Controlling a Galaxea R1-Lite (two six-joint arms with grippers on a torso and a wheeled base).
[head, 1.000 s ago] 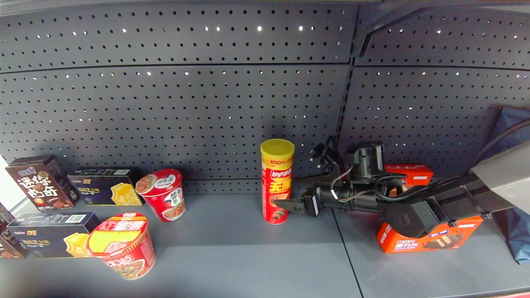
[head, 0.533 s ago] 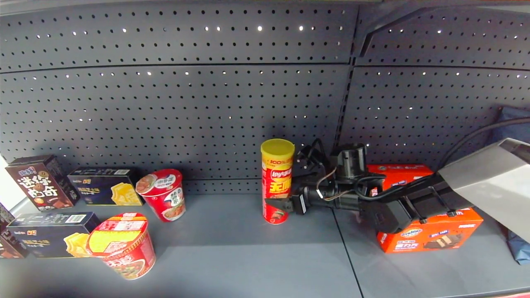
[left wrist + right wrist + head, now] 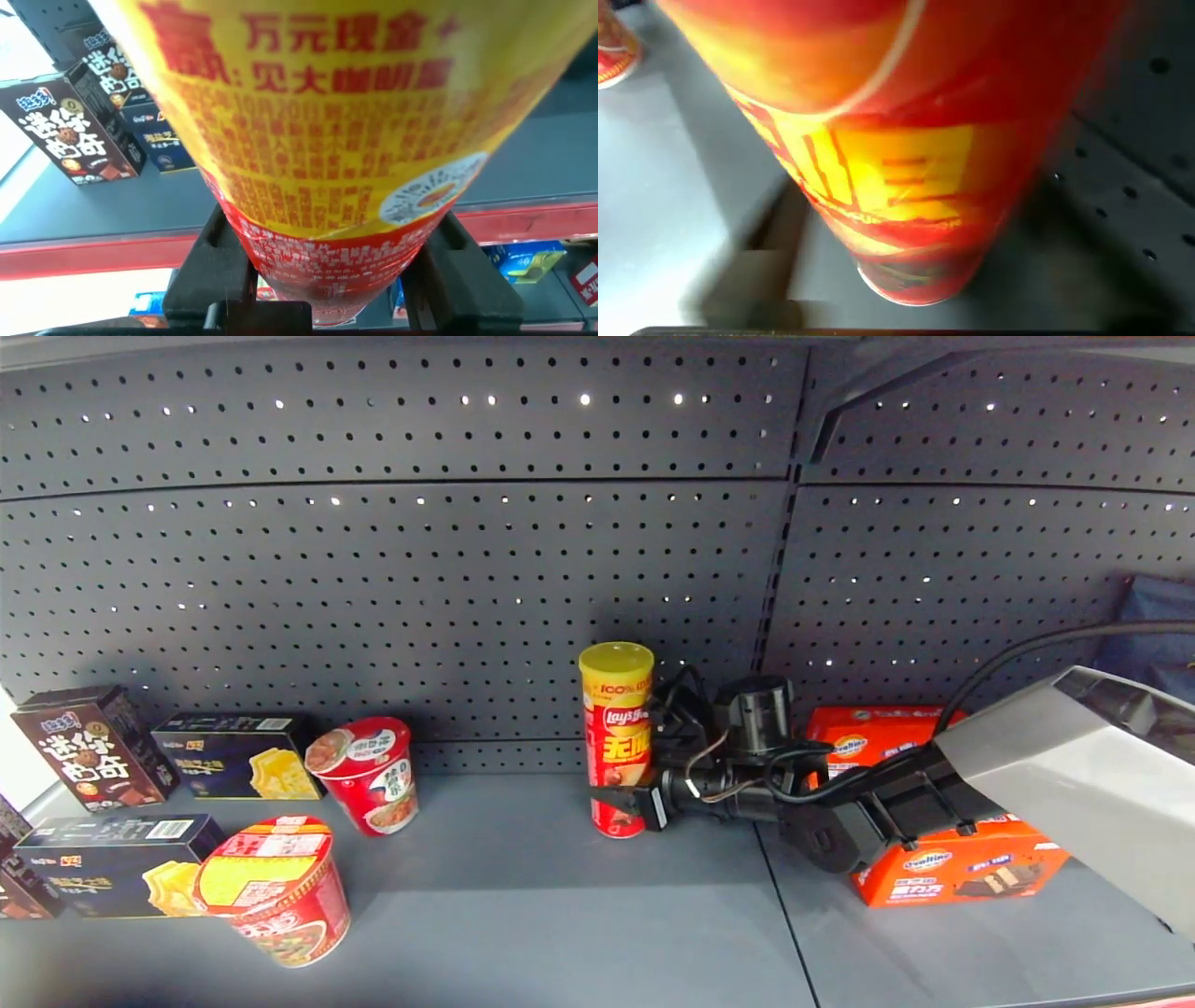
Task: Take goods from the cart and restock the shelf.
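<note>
Right jaws: the right gripper [image 3: 627,797] is closing on the lower part of the chips can [image 3: 614,728]. One finger crosses the can's front and the other is hidden behind it.
Between the right jaws: the chips can [image 3: 906,140] is red with a yellow lid, upright, with its base at the shelf board [image 3: 560,915].
Just past the right jaws: the pegboard back [image 3: 420,579] rises close behind the can.
Arm side of the right jaws: the front orange box [image 3: 962,877] lies flat under the arm. The rear orange box [image 3: 864,737] lies behind it, against the pegboard.
Far side of the can from the right jaws: the tilted noodle cup [image 3: 367,775] leans well apart from the can. The near noodle cup [image 3: 275,887] also leans, closer to the shelf's front edge.
Farthest from the right jaws: two dark blue boxes [image 3: 238,756] [image 3: 107,863] and a brown box [image 3: 89,747].
Left jaws: the left gripper [image 3: 332,266] has its black fingers [image 3: 224,261] set against either side of the held chips can [image 3: 327,121], gripping it.
Between the left jaws: the held chips can is yellow and red.
Beyond the left jaws: the brown box [image 3: 70,131] stands on the shelf, past the can.
</note>
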